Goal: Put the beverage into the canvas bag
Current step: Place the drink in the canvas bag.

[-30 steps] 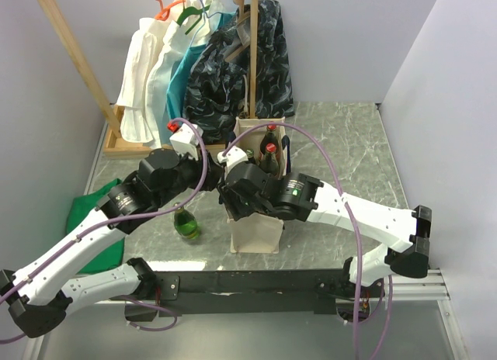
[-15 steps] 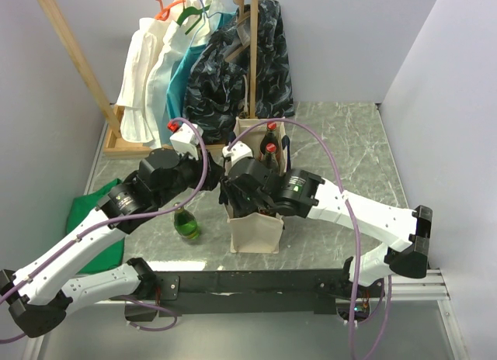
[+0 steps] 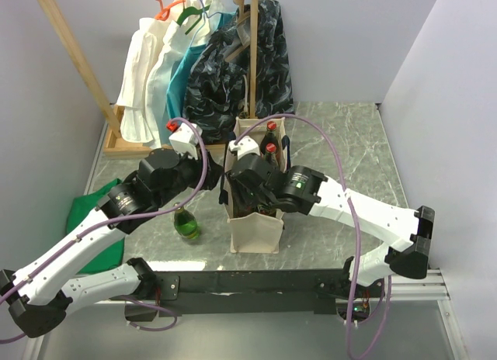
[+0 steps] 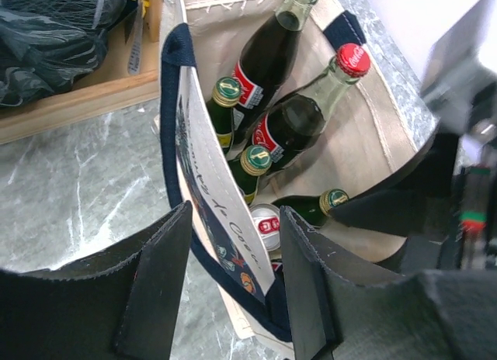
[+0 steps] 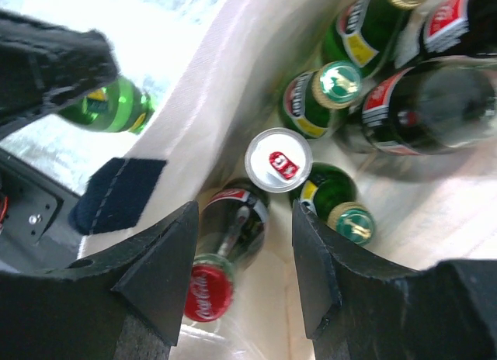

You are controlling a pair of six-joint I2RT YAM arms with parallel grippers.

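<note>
The cream canvas bag [image 3: 255, 234] stands upright in the middle of the table. Inside it are Coca-Cola bottles [image 4: 291, 119], green bottles [image 4: 250, 164] and a can [image 5: 278, 160]. My right gripper [image 5: 245, 275] hangs open over the bag's mouth. Below its fingers, loose, a cola bottle with a red cap [image 5: 208, 292] leans inside the bag, slightly blurred. My left gripper [image 4: 233, 298] is open just left of the bag's left wall and navy handle [image 4: 177, 127], not pinching them. One green bottle [image 3: 185, 224] stands on the table left of the bag.
A wooden clothes rack [image 3: 74, 50] with hanging fabrics [image 3: 233, 65] stands at the back left, its base [image 3: 124, 148] close behind the bag. A green cloth [image 3: 89, 220] lies at the left edge. The black mounting rail [image 3: 256, 285] runs along the near edge.
My right gripper has shifted a little toward the back of the bag's mouth. The left arm and the green bottle on the table have not moved.
</note>
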